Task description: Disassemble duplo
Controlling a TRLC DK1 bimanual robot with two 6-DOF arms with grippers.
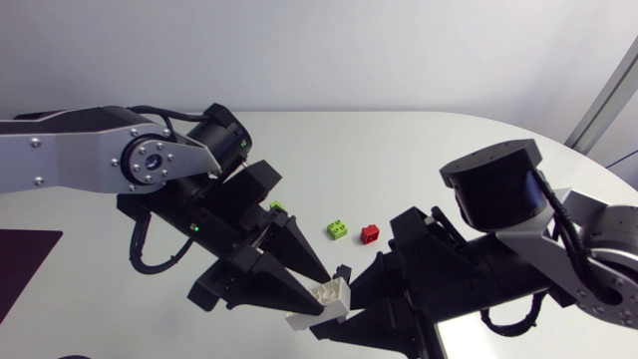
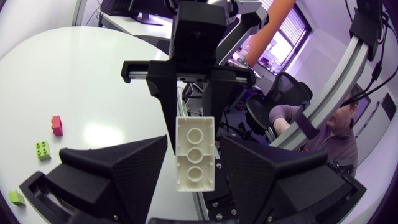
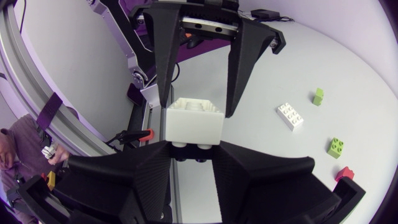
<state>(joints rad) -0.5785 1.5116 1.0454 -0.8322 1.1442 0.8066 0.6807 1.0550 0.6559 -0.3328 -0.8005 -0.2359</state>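
A white Duplo brick hangs above the table's front middle. My right gripper is shut on a dark brick against it, coming in from the right. Opposite it, my left gripper points in from the left. Its fingers stand open on either side of the white brick, with a small gap at each side. On the table lie a second white brick, a green two-by-two brick, a red brick and a small green piece.
A dark mat lies at the table's left edge. The table is a white oval, and both arms meet low over its front middle.
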